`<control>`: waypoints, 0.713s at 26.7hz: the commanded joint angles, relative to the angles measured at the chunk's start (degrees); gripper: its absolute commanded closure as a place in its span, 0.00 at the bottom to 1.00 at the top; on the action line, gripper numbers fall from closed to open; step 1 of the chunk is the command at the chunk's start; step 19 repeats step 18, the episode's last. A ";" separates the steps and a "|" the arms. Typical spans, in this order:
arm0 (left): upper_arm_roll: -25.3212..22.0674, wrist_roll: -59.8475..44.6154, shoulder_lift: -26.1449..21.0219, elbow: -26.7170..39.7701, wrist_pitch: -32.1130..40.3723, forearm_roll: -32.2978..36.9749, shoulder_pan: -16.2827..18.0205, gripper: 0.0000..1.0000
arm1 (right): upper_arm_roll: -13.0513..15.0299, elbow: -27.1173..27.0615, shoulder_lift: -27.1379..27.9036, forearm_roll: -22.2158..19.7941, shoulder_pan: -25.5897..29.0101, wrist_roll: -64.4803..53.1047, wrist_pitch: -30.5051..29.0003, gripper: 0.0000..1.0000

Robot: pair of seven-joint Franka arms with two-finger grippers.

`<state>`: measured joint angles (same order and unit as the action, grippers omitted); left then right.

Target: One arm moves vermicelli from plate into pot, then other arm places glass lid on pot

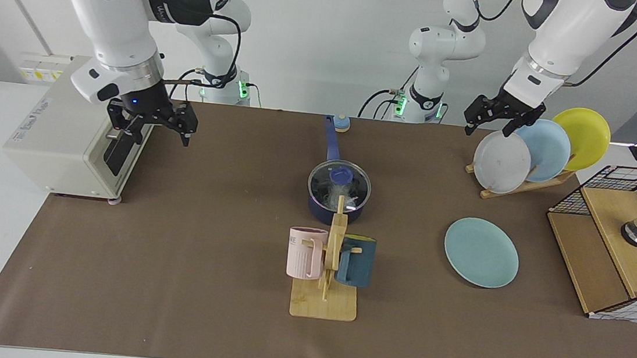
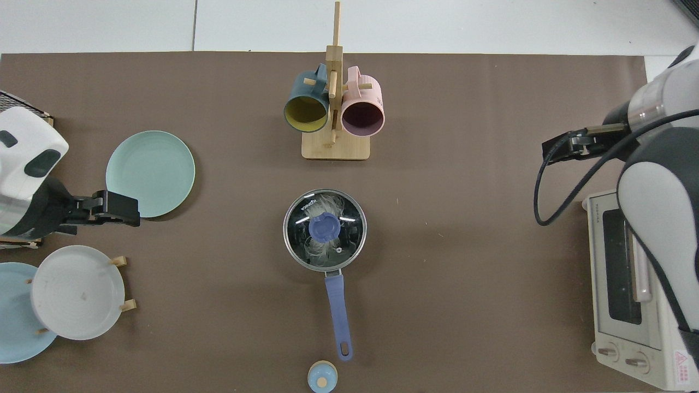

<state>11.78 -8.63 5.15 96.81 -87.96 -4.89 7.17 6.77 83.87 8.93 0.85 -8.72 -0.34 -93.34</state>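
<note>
- The pot (image 1: 337,201) is the landmark: a small dark navy saucepan near the middle of the table (image 1: 197,284), with its long straight blue handle pointing toward the arms' bases.
- The glass lid (image 2: 324,230) sits flat on the pot's rim, a clear disc with a thin metal edge and a blue knob at its centre.
- The vermicelli (image 2: 322,248) lies inside the pot under the lid, showing through the glass as wispy, very thin white strands.
- The plate (image 1: 481,252), round, shallow and smooth teal-green, lies bare on the table well apart from the pot, on the left arm's side.
- The right end effector (image 1: 152,120) hangs well apart from the pot, by the front of the cream toaster oven (image 1: 75,123); its fingers are spread wide and hold nothing.
- The left end effector (image 1: 498,118) waits far from the pot, above the grey-white plate (image 1: 502,161) in the wooden rack; its fingers are parted and empty.
- Judged from how things lie, both steps look done; what is left is to clear away.
- To do that well, the right arm should keep high and away from the pot, so that no cable or finger nudges the knob or slides the smooth lid off its rim.
</note>
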 commanded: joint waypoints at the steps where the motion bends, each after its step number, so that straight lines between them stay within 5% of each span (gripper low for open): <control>1: -0.35 0.81 1.53 1.54 -0.02 -0.47 0.12 0.00 | -0.71 0.86 -1.28 -0.76 3.00 -3.53 2.54 0.00; 19: -0.35 0.81 1.36 1.81 -0.46 -0.47 0.12 0.00 | -0.97 4.46 -4.71 -1.11 5.38 -3.26 2.90 0.00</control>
